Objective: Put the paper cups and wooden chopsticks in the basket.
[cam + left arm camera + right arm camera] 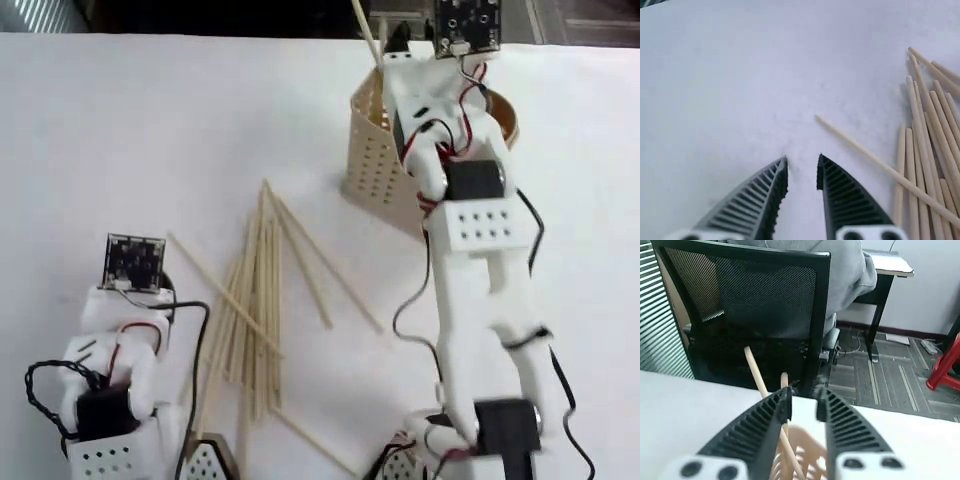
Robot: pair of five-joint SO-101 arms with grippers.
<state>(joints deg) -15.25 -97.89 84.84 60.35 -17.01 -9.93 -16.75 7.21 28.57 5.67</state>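
A cream perforated basket (372,160) stands at the back of the table, and a wooden chopstick (366,32) sticks up out of it. My right gripper (398,42) hangs over the basket's far side. In the right wrist view this gripper (803,396) is open by a narrow gap with nothing in it, and two chopsticks (756,374) lean in the basket (805,450) beneath it. Several loose chopsticks (255,310) lie fanned out mid-table. My left gripper (802,165) is open just above the bare table, left of those chopsticks (925,150).
The right arm (470,250) stretches from the front edge to the basket and covers much of it. A brown curved rim (508,115) shows behind that arm. Beyond the table's far edge stands a black mesh chair (765,305).
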